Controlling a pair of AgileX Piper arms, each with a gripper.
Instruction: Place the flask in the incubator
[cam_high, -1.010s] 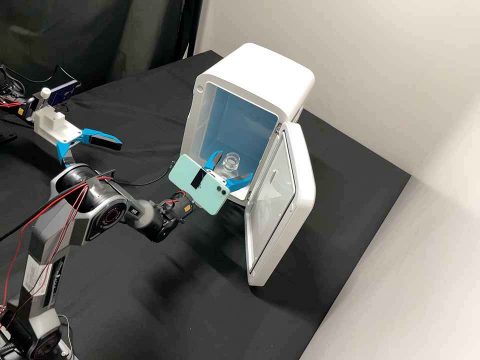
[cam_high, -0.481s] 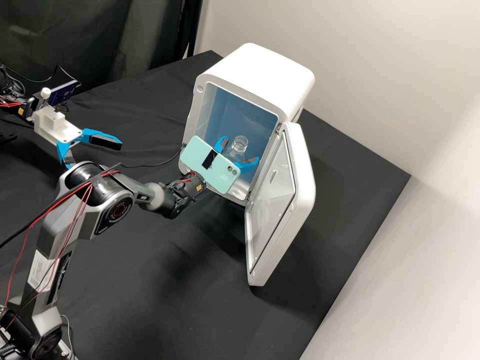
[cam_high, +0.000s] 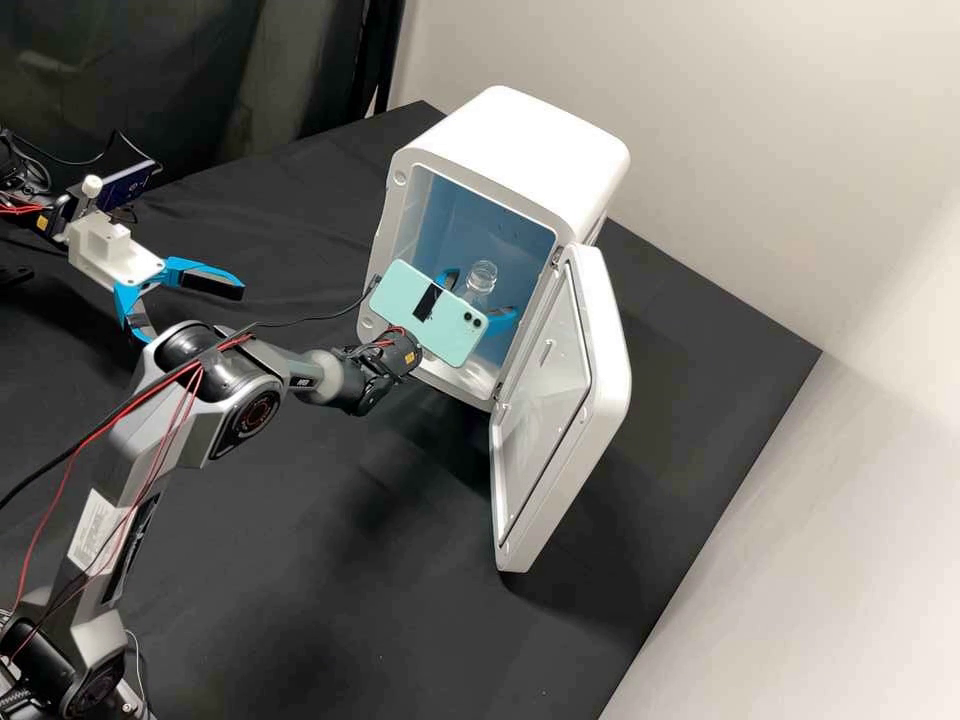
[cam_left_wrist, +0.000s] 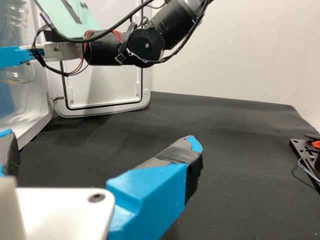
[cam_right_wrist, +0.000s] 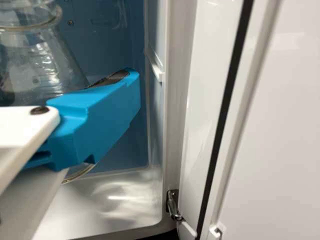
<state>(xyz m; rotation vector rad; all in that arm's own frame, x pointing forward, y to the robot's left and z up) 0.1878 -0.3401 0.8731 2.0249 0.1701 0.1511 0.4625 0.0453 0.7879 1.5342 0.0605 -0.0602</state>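
The right pincer (cam_high: 478, 302) grips the flask (cam_high: 483, 274) inside the open incubator (cam_high: 520, 150), and it would best settle the flask upright on the inner floor before letting go.

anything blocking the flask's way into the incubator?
Nothing visible. The door stands wide open, off to one side. The flask, held in the right gripper, is already inside the incubator opening, with only bare blue wall behind it.
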